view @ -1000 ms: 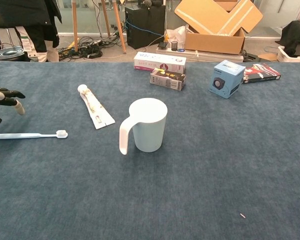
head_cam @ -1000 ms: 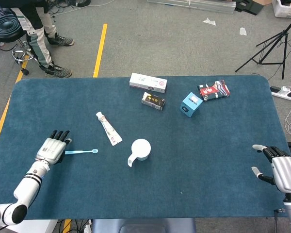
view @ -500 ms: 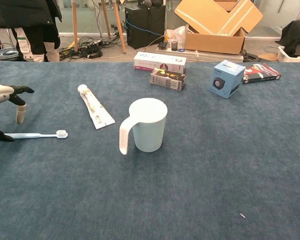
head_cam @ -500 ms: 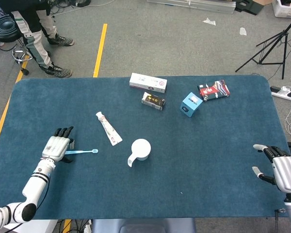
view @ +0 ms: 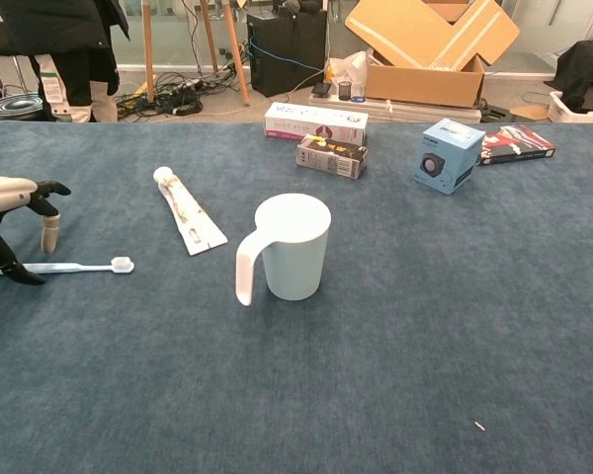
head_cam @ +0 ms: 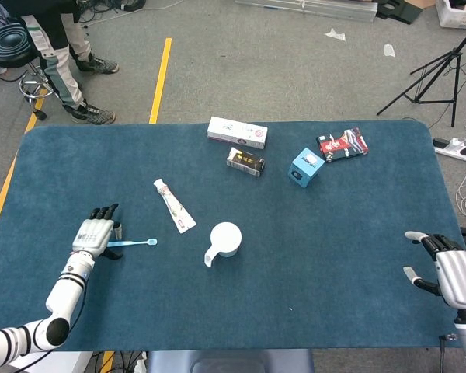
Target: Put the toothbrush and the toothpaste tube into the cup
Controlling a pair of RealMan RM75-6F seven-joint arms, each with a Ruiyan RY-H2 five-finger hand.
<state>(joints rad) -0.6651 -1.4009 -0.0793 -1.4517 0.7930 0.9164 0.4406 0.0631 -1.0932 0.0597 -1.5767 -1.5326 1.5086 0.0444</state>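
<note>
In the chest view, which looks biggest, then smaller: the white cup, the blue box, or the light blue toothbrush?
1. White handled cup, biggest, though it is nearest the camera.
2. Blue cardboard box.
3. Light blue toothbrush: long but very thin.

Blue table (head_cam: 349, 256); cup (head_cam: 224, 239); toothbrush (head_cam: 132, 242); boxes (head_cam: 237, 132)

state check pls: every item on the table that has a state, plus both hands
Light blue toothbrush: lying flat on the cloth, handle end under the left hand, not lifted.
White toothpaste tube: lying flat, cap on, untouched.
Pale mug-style cup: upright, nothing visible inside.
Left hand: fingers spread, tips down around the toothbrush handle; grip not closed.
Right hand: at the table's edge, fingers apart, holding nothing.
Small blue box: closed, standing flat.
</note>
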